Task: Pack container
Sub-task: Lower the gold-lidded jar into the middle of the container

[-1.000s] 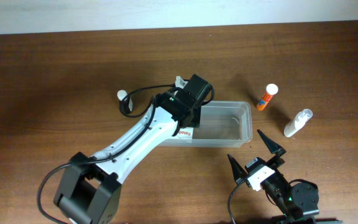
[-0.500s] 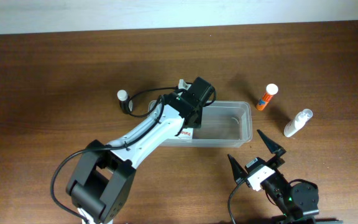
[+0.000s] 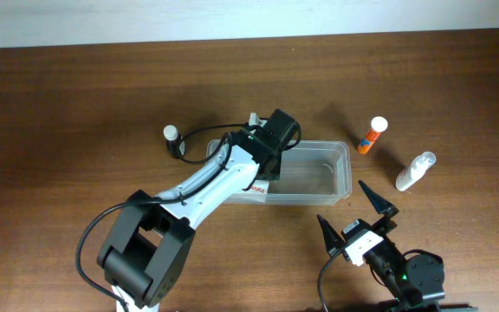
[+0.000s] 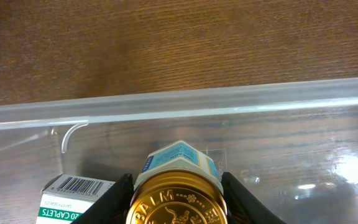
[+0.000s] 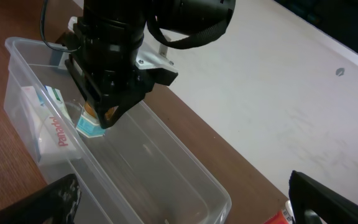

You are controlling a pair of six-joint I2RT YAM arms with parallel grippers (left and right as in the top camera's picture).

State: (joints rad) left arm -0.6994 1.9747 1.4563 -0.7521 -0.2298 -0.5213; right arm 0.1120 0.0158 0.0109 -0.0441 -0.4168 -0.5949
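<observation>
from overhead, the clear rectangular plastic tub (image 3: pixel 345 173) sits just right of the frame's middle on the brown wooden surface (image 3: pixel 76 95), open side up, its long axis running left to right. the white left arm (image 3: pixel 204 184) comes up from the lower left and its black wrist covers the tub's upper left corner, so that view hides what the left pincer (image 4: pixel 178 210) carries. the left wrist view settles it for me: the pincer is closed partway onto a small jar with a gold embossed lid and a pale blue label (image 4: pixel 179 163), one black finger (image 4: pixel 120 200) pressed to each side of it. the tub's rim crosses that frame left to right above the jar. a white cardboard box with a green band and a barcode (image 4: pixel 73 198) lies on the tub floor at lower left, just beside the jar. only the right wrist view shows the height: the jar sits low between the tub's long walls, near its upper left end; whether it touches the floor i cannot tell. there the tub runs diagonally from upper left to lower right. the right pincer (image 3: pixel 346 208) stands wide open and holds nothing, just below the tub's lower right corner in the overhead. overhead also shows an orange tube with a white cap (image 3: pixel 372 135) and a white spray bottle (image 3: pixel 415 171) right of the tub.
</observation>
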